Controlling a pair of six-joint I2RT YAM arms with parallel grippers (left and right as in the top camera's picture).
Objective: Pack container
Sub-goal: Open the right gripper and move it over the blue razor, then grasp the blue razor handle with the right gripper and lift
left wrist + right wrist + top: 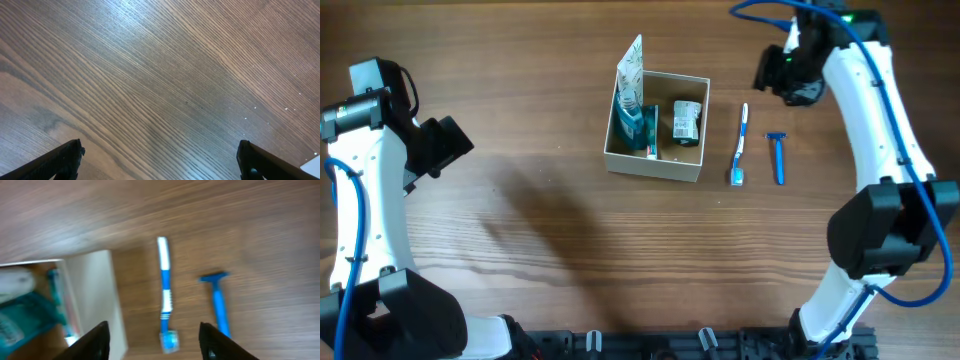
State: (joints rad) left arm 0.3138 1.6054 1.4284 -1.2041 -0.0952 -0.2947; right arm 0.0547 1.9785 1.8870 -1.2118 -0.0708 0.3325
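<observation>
Right jaws parted partway, holding nothing, poised above blue-and-white toothbrush (165, 287) and blue razor (218, 305), laid side by side on desk (520, 200). Left jaws spread wide, gripping nothing, over plain wood grain well apart from these. Container (653, 166) mid-desk, just beside toothbrush, with toiletries inside.

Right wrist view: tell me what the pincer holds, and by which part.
Nothing. The right pincer is open and empty; the toothbrush and razor lie loose on the table.
</observation>
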